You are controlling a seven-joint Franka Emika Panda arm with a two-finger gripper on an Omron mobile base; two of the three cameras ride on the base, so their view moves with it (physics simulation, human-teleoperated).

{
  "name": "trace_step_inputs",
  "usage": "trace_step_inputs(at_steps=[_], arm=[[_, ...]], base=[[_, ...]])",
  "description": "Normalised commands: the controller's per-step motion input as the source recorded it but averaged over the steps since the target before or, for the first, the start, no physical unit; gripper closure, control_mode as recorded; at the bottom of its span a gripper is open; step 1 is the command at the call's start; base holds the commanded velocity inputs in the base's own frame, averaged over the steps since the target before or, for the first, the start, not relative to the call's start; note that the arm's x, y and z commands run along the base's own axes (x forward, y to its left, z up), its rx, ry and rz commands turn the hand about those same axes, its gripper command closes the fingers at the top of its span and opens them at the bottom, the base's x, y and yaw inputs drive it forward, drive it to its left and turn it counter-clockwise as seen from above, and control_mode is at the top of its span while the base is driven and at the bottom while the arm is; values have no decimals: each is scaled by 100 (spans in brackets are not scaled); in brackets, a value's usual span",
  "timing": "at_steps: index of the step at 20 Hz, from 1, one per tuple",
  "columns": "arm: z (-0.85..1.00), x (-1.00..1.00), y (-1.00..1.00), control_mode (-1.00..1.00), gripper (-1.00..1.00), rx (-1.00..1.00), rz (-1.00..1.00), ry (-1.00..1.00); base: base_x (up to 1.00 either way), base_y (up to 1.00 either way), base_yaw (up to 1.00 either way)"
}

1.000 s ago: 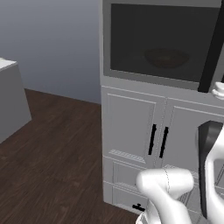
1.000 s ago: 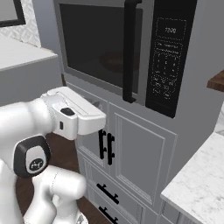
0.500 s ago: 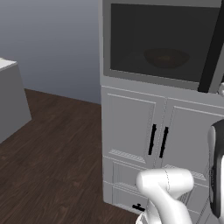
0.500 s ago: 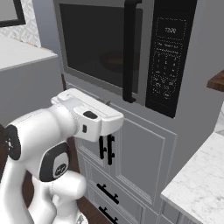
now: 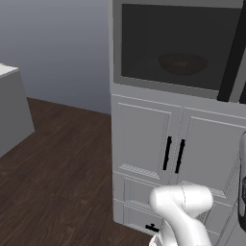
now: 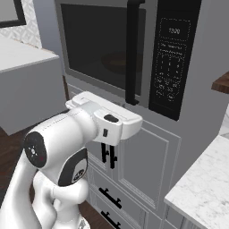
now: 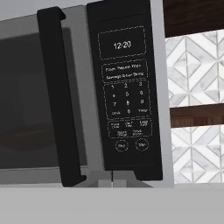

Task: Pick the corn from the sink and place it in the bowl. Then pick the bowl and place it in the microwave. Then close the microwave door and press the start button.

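Observation:
The microwave door (image 5: 178, 45) stands shut, its dark window (image 6: 100, 44) crossed by a tall black handle (image 6: 132, 53). Through the glass the reddish-brown bowl (image 5: 182, 63) sits dimly on the turntable; I cannot make out the corn inside it. The sink is out of view. My gripper (image 6: 117, 120) hovers in front of the microwave's lower edge, below the handle and left of the control panel (image 6: 172, 58); its closed fingertips show at the bottom of the hand view. In the hand view the panel (image 7: 127, 92) reads 12:20, with two round buttons (image 7: 122, 145) at its bottom and the handle (image 7: 59, 96) to the left.
White cabinet doors with black handles (image 5: 173, 153) stand below the microwave. A marble counter (image 6: 201, 188) juts in at the right. A grey island (image 5: 9, 110) stands to the left over dark wood floor (image 5: 57, 163).
The hand has swung to the right and towards the microwave's control panel. In the left base view the dark forearm has slid out at the right edge.

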Motion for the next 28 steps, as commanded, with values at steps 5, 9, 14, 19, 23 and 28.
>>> trace_step_inputs(at_steps=[5,9,14,19,23,28], arm=[[-15,14,-1,-100,100,0,0,0],[-28,14,-9,-100,100,0,0,0],[-8,11,-28,-100,100,0,0,0],[0,23,-23,-100,100,0,0,0],[-1,16,-27,-100,100,0,0,0],[0,11,-31,-100,100,0,0,0]], base=[[0,0,0],[0,0,0],[0,0,0],[0,0,0],[0,0,0],[0,0,0]])
